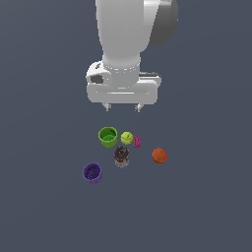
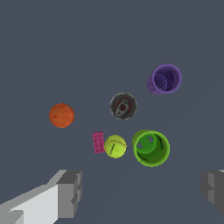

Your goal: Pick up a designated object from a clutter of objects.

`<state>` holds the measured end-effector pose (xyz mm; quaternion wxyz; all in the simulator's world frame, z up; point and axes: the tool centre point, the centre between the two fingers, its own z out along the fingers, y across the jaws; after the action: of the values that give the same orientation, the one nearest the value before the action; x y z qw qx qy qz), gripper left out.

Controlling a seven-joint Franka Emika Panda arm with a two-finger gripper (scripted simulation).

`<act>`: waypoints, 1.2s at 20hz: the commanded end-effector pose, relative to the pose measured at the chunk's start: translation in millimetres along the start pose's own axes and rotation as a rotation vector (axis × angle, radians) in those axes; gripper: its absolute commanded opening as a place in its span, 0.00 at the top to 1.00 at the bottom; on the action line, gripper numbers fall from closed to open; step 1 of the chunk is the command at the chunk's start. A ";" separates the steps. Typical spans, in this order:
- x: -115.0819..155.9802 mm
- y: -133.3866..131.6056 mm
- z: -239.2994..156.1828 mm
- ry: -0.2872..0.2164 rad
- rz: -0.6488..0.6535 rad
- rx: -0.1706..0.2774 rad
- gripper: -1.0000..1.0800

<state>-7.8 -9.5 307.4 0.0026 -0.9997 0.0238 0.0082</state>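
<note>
In the exterior view the gripper (image 1: 122, 106) hangs above the clutter with its fingers spread and nothing between them. The orange ball (image 1: 159, 155) lies alone at that view's right, apart from the green cup (image 1: 108, 136), yellow-green ball (image 1: 126, 138), pink piece (image 1: 137, 141), can (image 1: 121, 156) and purple cup (image 1: 92, 173).

In the wrist view the orange ball (image 2: 61, 115) sits clear of the can (image 2: 123, 106), with both fingers (image 2: 70, 192) wide apart.

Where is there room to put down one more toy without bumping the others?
Bare floor lies past the orange-red ball on the exterior view's right, and past the purple cup on its left. It is crowded in the middle: green cup, yellow-green ball and pink piece sit close together, the dark can just beside them.
</note>
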 end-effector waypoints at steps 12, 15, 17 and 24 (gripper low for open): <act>-4.4 4.7 14.7 -0.034 -0.045 -0.016 0.04; -4.7 5.1 14.2 -0.034 -0.043 -0.015 0.04; -3.8 3.9 15.2 -0.033 -0.049 -0.016 0.04; 5.1 -9.3 31.5 -0.030 -0.133 -0.025 0.04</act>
<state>-5.1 -4.2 280.7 -0.0077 -0.9992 -0.0309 0.0233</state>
